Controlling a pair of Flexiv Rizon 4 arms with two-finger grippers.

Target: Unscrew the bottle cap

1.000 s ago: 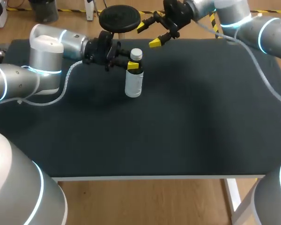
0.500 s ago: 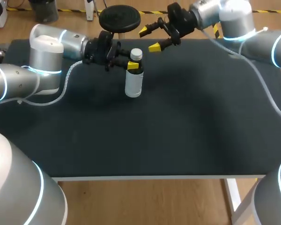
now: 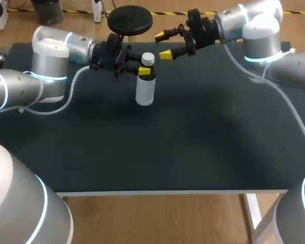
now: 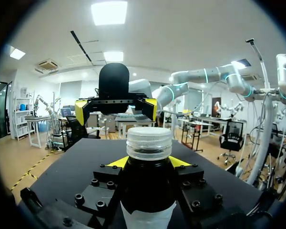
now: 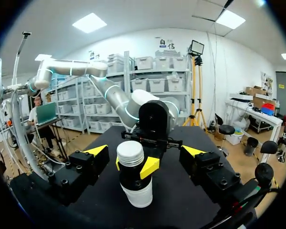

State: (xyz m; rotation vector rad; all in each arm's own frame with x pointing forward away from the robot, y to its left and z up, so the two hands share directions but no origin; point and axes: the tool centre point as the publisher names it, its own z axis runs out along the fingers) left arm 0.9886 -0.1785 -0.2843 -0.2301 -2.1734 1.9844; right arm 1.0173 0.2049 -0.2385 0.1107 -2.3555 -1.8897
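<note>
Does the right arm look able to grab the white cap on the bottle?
Probably yes. The right gripper is open and faces the cap with nothing between them. The left gripper holds the bottle lower down, leaving the cap bare.

Silver arms (image 3: 15,86) with blue-lit rings (image 3: 50,77); black end effectors (image 3: 145,69) (image 3: 162,46), yellow tips (image 3: 165,54)
</note>
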